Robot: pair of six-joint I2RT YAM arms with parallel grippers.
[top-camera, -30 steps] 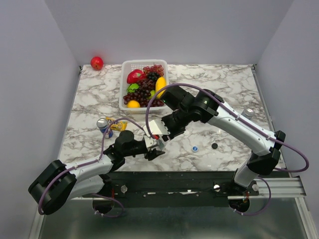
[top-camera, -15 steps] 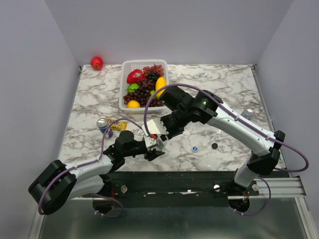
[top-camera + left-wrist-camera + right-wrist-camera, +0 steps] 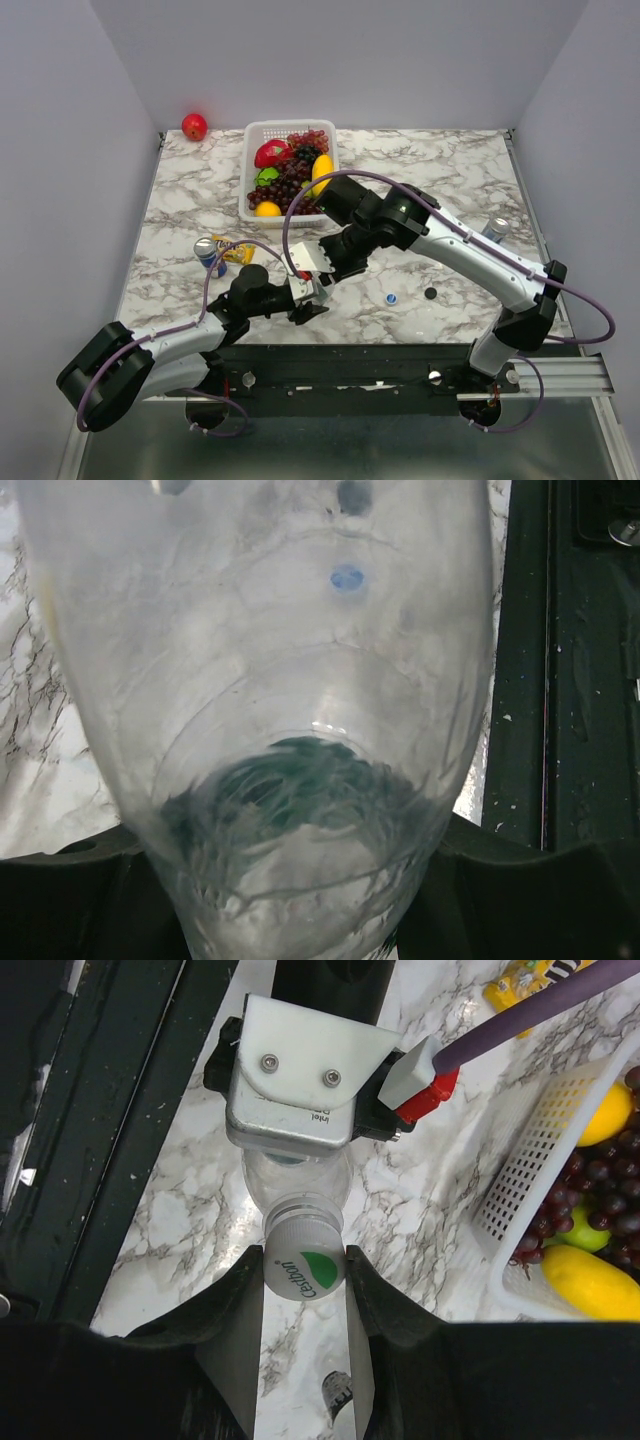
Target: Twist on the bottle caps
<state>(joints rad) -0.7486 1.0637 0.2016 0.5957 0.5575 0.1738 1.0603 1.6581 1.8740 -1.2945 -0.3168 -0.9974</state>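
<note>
Bright, even light falls on the marble table (image 3: pixel 450 170); shadows are soft. In the left wrist view the clear bottle (image 3: pixel 300 680) is blurred, with small glare. The white-green cap (image 3: pixel 304 1272) looks sharp.

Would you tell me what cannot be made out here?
- Right wrist view: white-green cap covers the bottle neck, hiding thread engagement.
- Left wrist view: bottle fills the frame, its far end cut off at top.
- Top view: cap and bottle too small, crowded by the right arm.

Clear glossy plastic bottle (image 3: pixel 300 680), smooth plastic cap (image 3: pixel 304 1272), marble-patterned tabletop (image 3: pixel 450 170)
</note>
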